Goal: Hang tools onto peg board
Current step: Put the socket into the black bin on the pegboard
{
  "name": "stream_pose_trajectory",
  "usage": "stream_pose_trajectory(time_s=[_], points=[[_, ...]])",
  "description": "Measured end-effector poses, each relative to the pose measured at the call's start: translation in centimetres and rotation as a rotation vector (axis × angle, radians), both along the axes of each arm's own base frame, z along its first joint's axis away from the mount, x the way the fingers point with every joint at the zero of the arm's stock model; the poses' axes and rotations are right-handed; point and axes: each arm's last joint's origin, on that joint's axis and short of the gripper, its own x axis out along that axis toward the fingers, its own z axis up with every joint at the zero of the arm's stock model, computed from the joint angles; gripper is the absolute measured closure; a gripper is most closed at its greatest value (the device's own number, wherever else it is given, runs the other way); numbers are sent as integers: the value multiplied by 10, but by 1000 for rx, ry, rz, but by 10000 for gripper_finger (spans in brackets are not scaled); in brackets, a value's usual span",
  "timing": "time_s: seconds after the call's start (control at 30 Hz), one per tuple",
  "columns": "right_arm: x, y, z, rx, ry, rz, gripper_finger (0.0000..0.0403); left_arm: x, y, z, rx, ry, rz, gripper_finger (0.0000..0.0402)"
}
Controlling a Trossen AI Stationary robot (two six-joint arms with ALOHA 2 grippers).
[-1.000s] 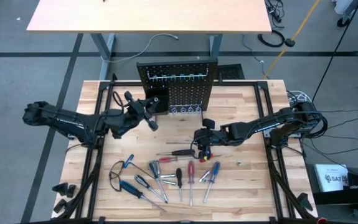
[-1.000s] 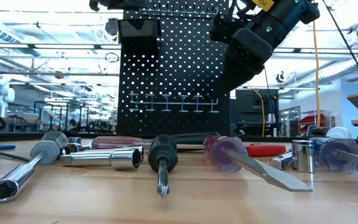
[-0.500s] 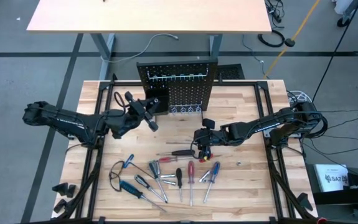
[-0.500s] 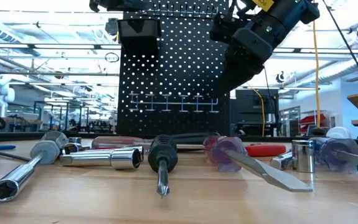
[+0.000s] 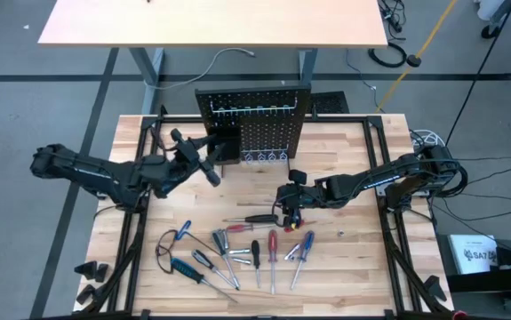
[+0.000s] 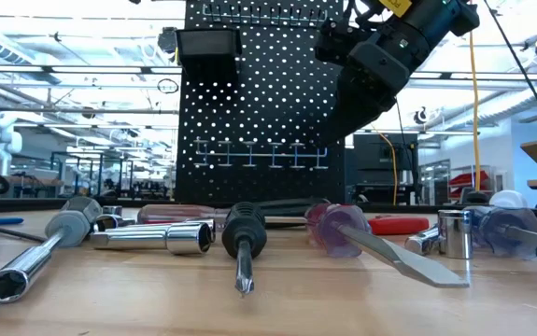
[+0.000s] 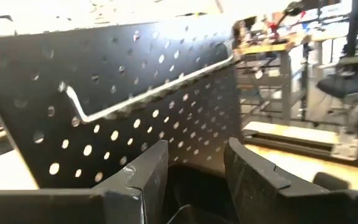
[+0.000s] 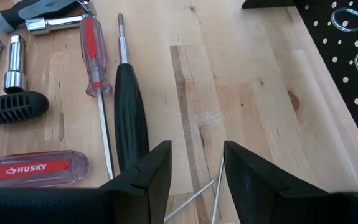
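The peg board is standing upright at the far edge of the wooden surface, with a row of metal hooks and a small black bin fixed on its face. The left pincer is being held raised just in front of the board, near the bin; in the left wrist view its two fingers are seen parted, with nothing between them, and a long bent hook of the board is seen close before them.

The right pincer is being held low over the middle of the surface. Its fingers are parted too and nothing is being gripped; a black-handled screwdriver is lying on the wood just ahead of them, beside a clear screwdriver with a red stripe.

The other tools are lying scattered on the near part of the surface, well apart from the board. In the low view a socket driver and a flat screwdriver are seen among them.
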Motion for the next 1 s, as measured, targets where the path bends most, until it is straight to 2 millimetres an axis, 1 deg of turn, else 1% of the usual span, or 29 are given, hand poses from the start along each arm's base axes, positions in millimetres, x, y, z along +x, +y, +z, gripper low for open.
stream_pose_trajectory(time_s=[0.1,0.2,0.37,0.5,0.6,0.77,0.9,1.0], points=[[0,0,0,0,0,0,266,-5,-10,5,-2,10,-56,242],[0,0,0,1,0,-1,266,-7,-25,3,6,38,-211,242],[0,0,0,5,-3,-5,266,-10,-53,-9,-41,136,-510,242],[2,0,1,17,-26,-11,266,-17,-69,-24,-146,225,-648,242],[2,0,2,31,-32,-22,266,-22,-78,-43,-231,290,-681,242],[2,1,2,32,-32,-22,266,-23,-86,-78,-360,379,-655,242],[2,1,2,23,-33,-13,266,-17,-89,-99,-441,441,-598,242],[2,1,2,9,-31,2,266,-10,-92,-112,-449,484,-569,242]])
